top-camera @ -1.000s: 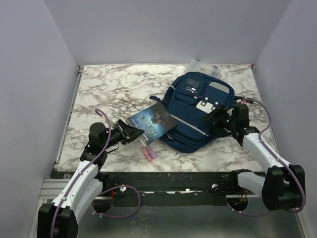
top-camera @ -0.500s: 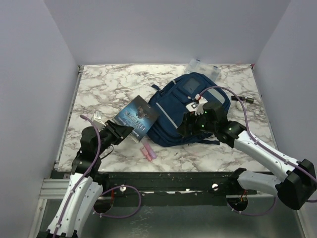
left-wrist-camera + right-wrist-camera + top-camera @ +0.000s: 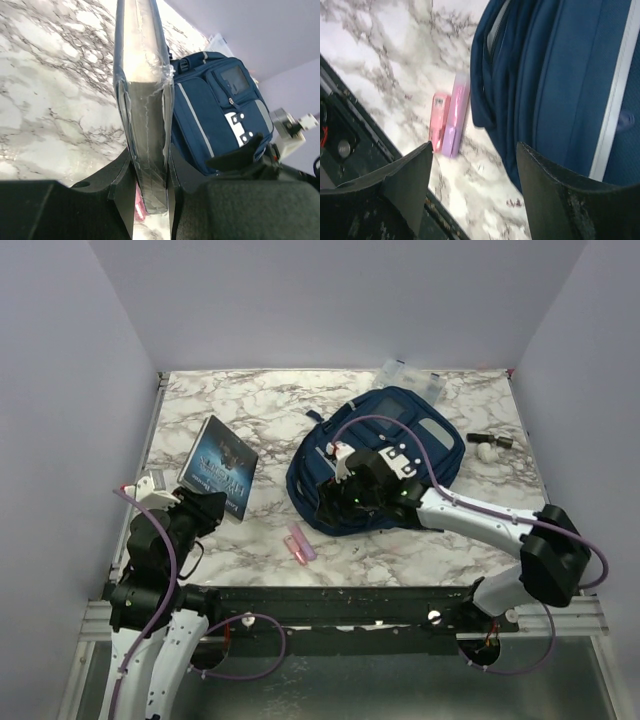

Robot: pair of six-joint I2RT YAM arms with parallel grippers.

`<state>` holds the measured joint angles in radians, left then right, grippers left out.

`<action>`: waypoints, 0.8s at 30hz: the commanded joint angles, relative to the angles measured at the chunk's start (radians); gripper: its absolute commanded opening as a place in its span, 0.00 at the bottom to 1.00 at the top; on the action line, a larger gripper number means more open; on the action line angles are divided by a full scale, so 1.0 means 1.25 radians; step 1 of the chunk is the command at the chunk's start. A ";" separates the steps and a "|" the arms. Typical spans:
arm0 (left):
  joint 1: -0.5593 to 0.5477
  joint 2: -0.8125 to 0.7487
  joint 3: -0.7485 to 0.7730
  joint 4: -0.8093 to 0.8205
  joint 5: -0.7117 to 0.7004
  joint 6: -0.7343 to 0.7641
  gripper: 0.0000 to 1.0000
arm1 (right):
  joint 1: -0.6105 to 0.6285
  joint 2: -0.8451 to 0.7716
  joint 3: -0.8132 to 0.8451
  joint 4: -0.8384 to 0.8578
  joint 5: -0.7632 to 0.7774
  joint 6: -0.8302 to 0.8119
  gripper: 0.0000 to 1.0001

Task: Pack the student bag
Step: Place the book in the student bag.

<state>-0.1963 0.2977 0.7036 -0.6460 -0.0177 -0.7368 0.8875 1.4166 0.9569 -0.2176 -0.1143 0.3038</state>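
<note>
On table (image 3: 230,400), one student bag (image 3: 400,415), one book (image 3: 220,465) (in left gripper (image 3: 148,186))

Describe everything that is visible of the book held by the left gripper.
The book has a dark blue picture cover with pale title lettering and pale page edges. It is closed and wrapped in clear, crinkled plastic film. The left gripper clamps its lower edge, with one finger on each cover. The book stands tilted over the marble table, to the left of the student bag and apart from it. It does not touch the table.
</note>
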 commanded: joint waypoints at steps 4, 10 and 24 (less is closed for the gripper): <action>0.003 -0.059 0.044 0.010 -0.003 0.052 0.00 | 0.004 0.168 0.127 0.063 0.058 -0.026 0.59; 0.002 -0.065 0.019 0.013 0.045 0.026 0.00 | 0.003 0.250 0.180 0.049 0.054 -0.036 0.48; 0.002 -0.031 -0.002 0.063 0.090 0.019 0.00 | 0.005 0.265 0.135 0.043 0.112 -0.058 0.01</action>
<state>-0.1963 0.2657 0.6910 -0.7403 0.0566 -0.6945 0.8886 1.7878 1.1591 -0.1501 -0.0162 0.2455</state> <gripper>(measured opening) 0.264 0.064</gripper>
